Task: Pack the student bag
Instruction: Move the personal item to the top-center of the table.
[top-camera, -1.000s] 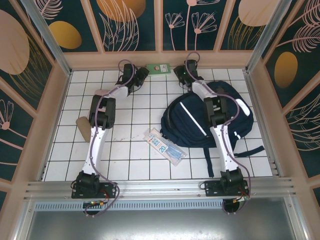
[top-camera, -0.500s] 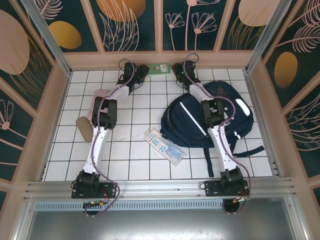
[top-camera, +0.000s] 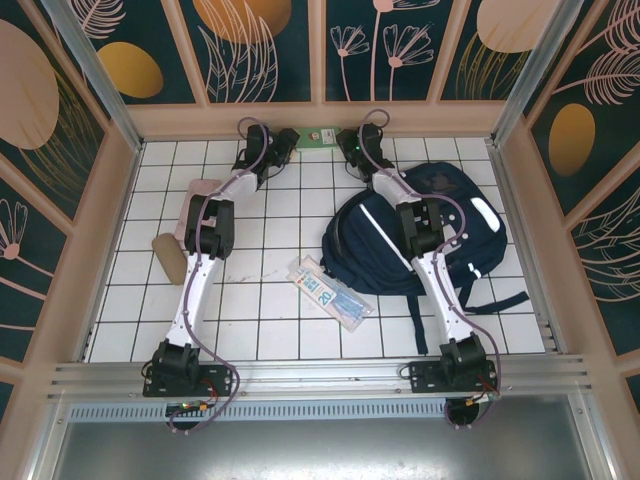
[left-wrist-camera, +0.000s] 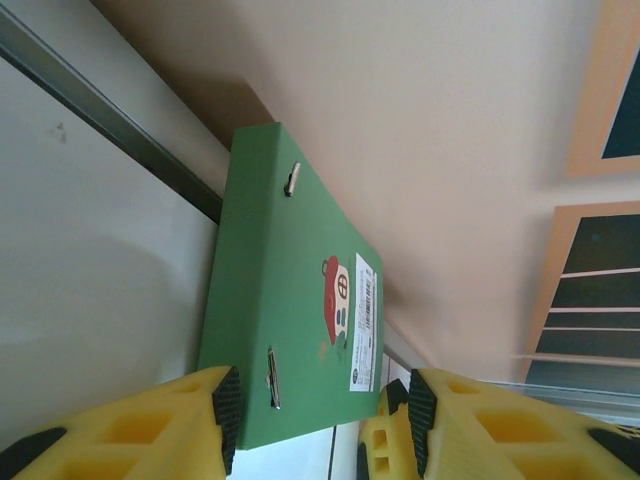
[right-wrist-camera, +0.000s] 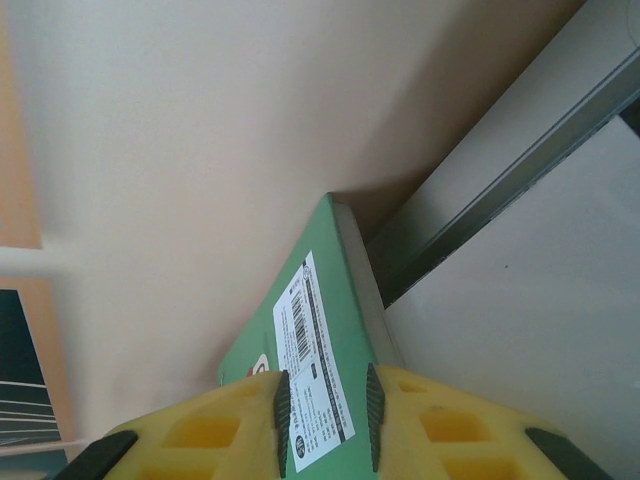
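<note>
At the bottom of the frame the right gripper's (right-wrist-camera: 327, 425) yellow fingers (right-wrist-camera: 200, 435) flank a green book (right-wrist-camera: 335, 290), with its white barcode label (right-wrist-camera: 312, 370) showing between the black pads. Whether the pads touch the book is unclear. The book's far end meets a beige wall (right-wrist-camera: 200, 130). A grey rail (right-wrist-camera: 500, 180) runs diagonally at upper right.

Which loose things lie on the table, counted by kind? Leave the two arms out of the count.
student bag: 1
green folder: 1
clear packet: 1
tan roll: 1
pale pink item: 1
Total: 5
</note>
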